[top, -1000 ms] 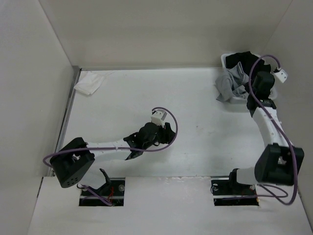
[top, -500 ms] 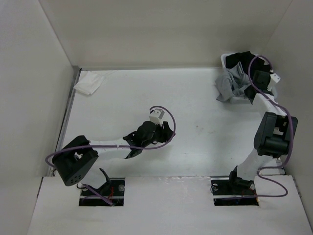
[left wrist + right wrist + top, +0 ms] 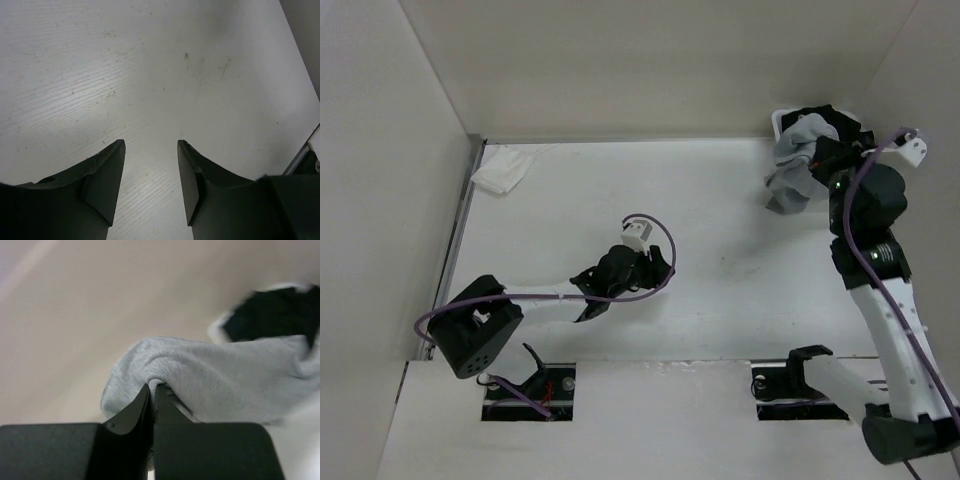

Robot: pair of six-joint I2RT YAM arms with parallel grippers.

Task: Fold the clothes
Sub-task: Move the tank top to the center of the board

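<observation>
The clothes, a light heather-grey knit top (image 3: 796, 160), hang bunched at the back right, lifted partly out of a white bin (image 3: 781, 121). My right gripper (image 3: 153, 388) is shut on a fold of the grey top (image 3: 220, 377), which drapes over its fingertips. In the top view the right gripper (image 3: 825, 152) sits just right of the raised cloth. My left gripper (image 3: 150, 144) is open, low over the bare white table with nothing between its fingers; from above the left gripper (image 3: 655, 262) is near the table's middle.
A black garment (image 3: 832, 122) lies in the white bin behind the grey top. A small white cloth (image 3: 503, 170) lies at the back left corner. Walls stand close along the left, back and right of the table (image 3: 720, 270).
My right arm has reached over the bin, shut its gripper on the grey top and raised it, so the cloth now hangs higher. The left arm has barely moved.
</observation>
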